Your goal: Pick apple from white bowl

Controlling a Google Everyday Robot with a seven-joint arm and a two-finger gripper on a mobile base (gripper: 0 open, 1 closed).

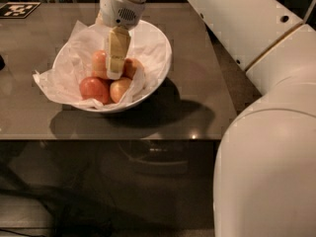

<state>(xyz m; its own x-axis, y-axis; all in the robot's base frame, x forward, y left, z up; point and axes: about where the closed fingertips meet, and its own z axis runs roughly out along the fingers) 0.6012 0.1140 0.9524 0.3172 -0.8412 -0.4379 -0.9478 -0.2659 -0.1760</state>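
The white bowl (162, 42), lined with crumpled white paper (55, 79), stands on the table left of centre. Four apples lie in it. The apple (98, 63), large and pinkish-red with an orange blush, lies at the back left, partly hidden. A darker red apple (95, 89) and a small pale yellow-pink apple (120, 89) lie in front, and another apple (133, 68) is at the right. My gripper (114, 69) points down at a slant into the bowl, its tip at the right side of the large apple, between it and the right-hand one.
The grey-brown table (197, 98) ends at a front edge near mid-frame and a right edge. A black-and-white marker tag (18, 9) lies at the back left corner. My white arm (256, 48) fills the right side of the view.
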